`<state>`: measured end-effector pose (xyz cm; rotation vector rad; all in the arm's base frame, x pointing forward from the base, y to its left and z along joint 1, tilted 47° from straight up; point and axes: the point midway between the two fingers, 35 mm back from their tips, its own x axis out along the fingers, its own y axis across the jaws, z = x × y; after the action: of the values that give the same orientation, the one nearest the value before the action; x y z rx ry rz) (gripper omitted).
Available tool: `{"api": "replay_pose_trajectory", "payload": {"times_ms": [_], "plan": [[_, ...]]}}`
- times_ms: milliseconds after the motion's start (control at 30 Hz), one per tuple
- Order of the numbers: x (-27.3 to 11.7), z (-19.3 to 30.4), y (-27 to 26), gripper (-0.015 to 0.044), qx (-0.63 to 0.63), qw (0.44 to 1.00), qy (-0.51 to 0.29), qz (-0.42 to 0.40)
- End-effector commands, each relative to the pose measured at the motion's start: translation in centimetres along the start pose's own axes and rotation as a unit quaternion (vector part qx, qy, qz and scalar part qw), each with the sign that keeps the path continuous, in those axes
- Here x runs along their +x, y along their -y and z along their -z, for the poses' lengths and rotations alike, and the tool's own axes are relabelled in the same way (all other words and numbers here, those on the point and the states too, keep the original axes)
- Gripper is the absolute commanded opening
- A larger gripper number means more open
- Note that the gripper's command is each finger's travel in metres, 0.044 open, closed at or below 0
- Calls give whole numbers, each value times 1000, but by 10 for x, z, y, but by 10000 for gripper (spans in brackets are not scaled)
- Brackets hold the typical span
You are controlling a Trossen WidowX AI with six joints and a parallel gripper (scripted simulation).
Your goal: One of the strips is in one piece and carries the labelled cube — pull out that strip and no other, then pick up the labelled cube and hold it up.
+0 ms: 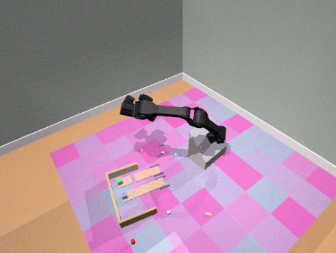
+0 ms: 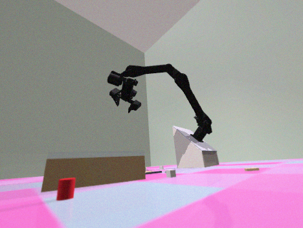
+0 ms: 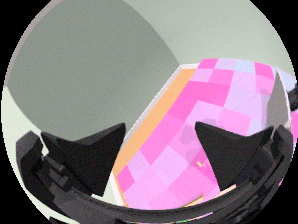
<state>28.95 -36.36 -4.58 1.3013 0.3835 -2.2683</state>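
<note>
Gripper (image 1: 141,108) (image 2: 123,109) (image 3: 160,125), black, parallel-jaw: jaws spread nearly to full width, nothing between them, raised well above the patchwork mat (image 1: 244,212) (image 2: 145,201) (image 3: 175,160). Arm (image 1: 172,111) (image 2: 149,68), black, arched back to a pale wedge-shaped pedestal (image 1: 216,157) (image 2: 191,157). Wooden enclosure (image 1: 114,198) (image 2: 97,172), three-walled, its open side towards the pedestal. Zigzag-patterned strip (image 1: 146,189), in one piece, lying within the walls and extending towards the opening; blue cube (image 1: 124,195) at its inner end (dark marking visible, too small to read), matching the labelled piece. Split strip, alongside: longer plain section (image 1: 148,174) and shorter plain section (image 1: 125,182), a gap between; green cube (image 1: 119,180) at the shorter section's inner end. Short dark rails flank the strips' outer ends. Outside the enclosure: white cube (image 1: 169,212) (image 2: 171,173), near the open side; red cylinder (image 1: 133,241) (image 2: 66,188), upright beyond one side wall; tan block (image 1: 208,214) (image 2: 252,169), flat, farther off; several tiny pale pieces, scattered between enclosure and pedestal.
</note>
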Motion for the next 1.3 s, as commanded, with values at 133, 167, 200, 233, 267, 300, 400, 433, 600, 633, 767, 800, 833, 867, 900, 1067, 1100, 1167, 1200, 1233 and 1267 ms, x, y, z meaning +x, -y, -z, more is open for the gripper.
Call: {"api": "replay_pose_trajectory", "payload": {"times_ms": [133,167,200,233,267,300,400,433,600,633,767,800,833,867,900,1067,1100,1167,1200,1233,1267], "plan": [[-4,25,7,400,-66,994,-79,-31],[-6,32,9,400,-85,990,-101,-43],[-8,39,12,400,-106,985,-122,-56],[-10,45,14,400,-126,979,-143,-70],[-13,52,17,400,-147,972,-163,-85],[-16,58,21,400,-168,964,-182,-102],[-27,75,32,400,-231,931,-234,-156],[-31,80,37,400,-252,918,-249,-176],[-55,101,65,400,-354,835,-311,-286],[-60,105,71,400,-373,814,-319,-309],[-83,114,103,400,-445,721,-342,-406],[-88,116,112,400,-461,695,-344,-430],[-94,117,121,400,-477,668,-345,-455],[-100,117,131,400,-491,640,-344,-479],[-106,118,141,400,-505,611,-343,-503],[-133,114,199,400,-558,454,-316,-619],[-137,112,210,400,-564,426,-309,-636],[-140,111,219,400,-568,403,-303,-650],[-140,111,219,400,-568,403,-303,-650],[-140,111,219,400,-568,403,-303,-650],[-140,111,219,400,-568,403,-303,-650]]}}
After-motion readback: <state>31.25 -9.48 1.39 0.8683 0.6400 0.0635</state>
